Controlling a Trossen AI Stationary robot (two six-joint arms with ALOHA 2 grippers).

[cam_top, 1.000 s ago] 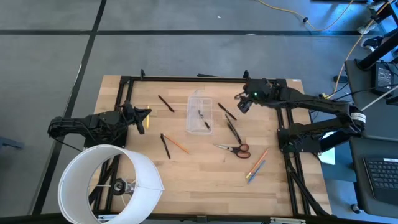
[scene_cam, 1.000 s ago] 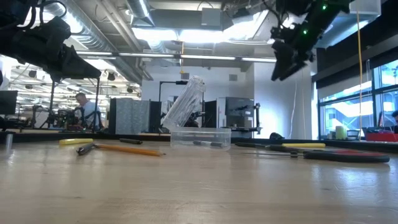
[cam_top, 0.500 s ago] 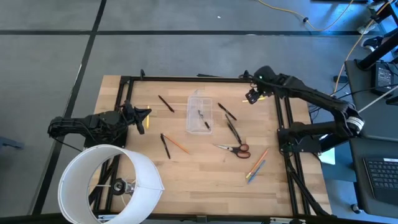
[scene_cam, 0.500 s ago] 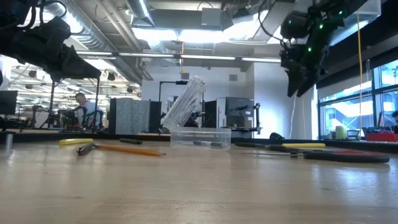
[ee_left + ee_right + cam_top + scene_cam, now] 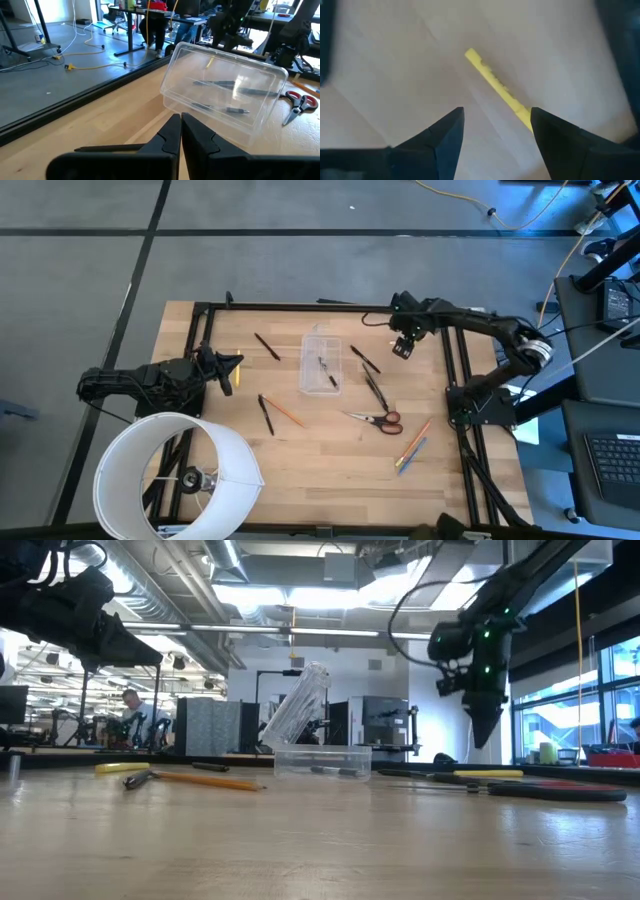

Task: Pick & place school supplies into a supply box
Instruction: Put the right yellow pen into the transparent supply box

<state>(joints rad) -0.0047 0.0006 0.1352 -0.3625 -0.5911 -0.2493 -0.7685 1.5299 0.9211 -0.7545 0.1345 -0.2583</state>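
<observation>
The clear supply box (image 5: 321, 366) stands mid-table with its lid (image 5: 297, 705) tilted open and one dark pen inside (image 5: 227, 90). Black pens (image 5: 372, 380), an orange pencil (image 5: 288, 413), red-handled scissors (image 5: 378, 420) and an orange and a blue pen (image 5: 412, 446) lie flat around it. My right gripper (image 5: 402, 348) is open and points down just right of the box's far end, above a yellow pencil (image 5: 497, 87) that lies on the wood between its fingers (image 5: 555, 137), apart from them. My left gripper (image 5: 180, 122) is shut and empty at the table's left.
A large white round cylinder (image 5: 175, 476) stands at the near left corner. A second yellow pencil (image 5: 122, 767) lies near my left gripper. A black frame rail (image 5: 300, 307) runs along the table's far edge. Bare wood shows near the front edge.
My right gripper has come down toward the table near the far right, shifting a little toward the right edge, and has tipped so that its fingers point down. The supplies and the box have stayed where they were.
</observation>
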